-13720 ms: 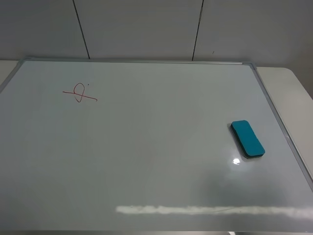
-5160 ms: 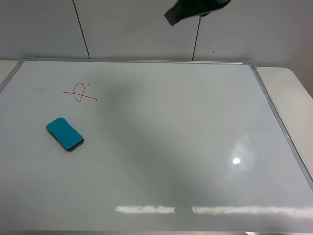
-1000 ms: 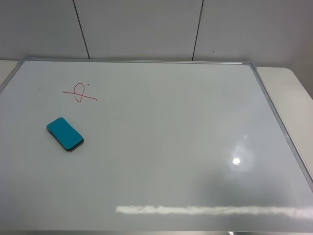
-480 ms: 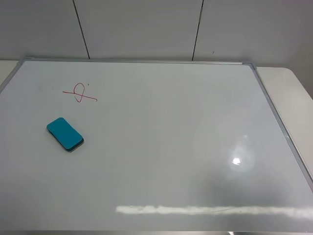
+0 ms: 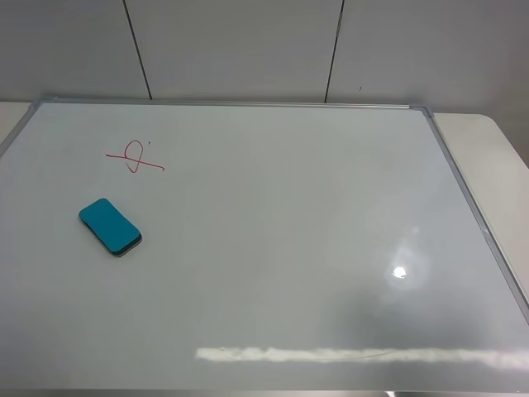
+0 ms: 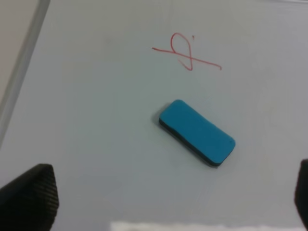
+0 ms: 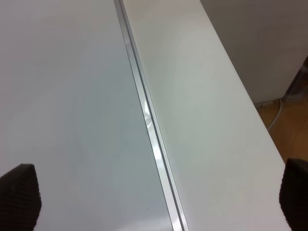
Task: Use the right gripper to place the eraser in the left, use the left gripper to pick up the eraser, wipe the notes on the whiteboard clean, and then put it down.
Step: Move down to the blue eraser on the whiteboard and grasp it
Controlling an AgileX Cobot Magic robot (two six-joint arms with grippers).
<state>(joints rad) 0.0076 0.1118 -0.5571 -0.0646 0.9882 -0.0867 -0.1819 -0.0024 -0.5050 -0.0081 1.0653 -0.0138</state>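
A teal eraser (image 5: 110,227) lies flat on the left part of the whiteboard (image 5: 273,248), a little below a red scribble (image 5: 134,157). Neither gripper shows in the exterior high view. In the left wrist view the eraser (image 6: 197,133) and the scribble (image 6: 185,52) lie ahead of my left gripper (image 6: 163,204), which is open and empty above the board, clear of the eraser. My right gripper (image 7: 156,197) is open and empty over the board's right frame.
The board's metal frame (image 7: 149,125) runs along its right edge, with a strip of white table (image 7: 202,106) beyond it. A wall of grey panels (image 5: 248,50) stands behind the board. A light glare (image 5: 399,271) sits on the board's right side.
The eraser went from the board's right side to the left below the scribble. The arm seen at the top has left the view. Nothing on the board has moved in the last second.
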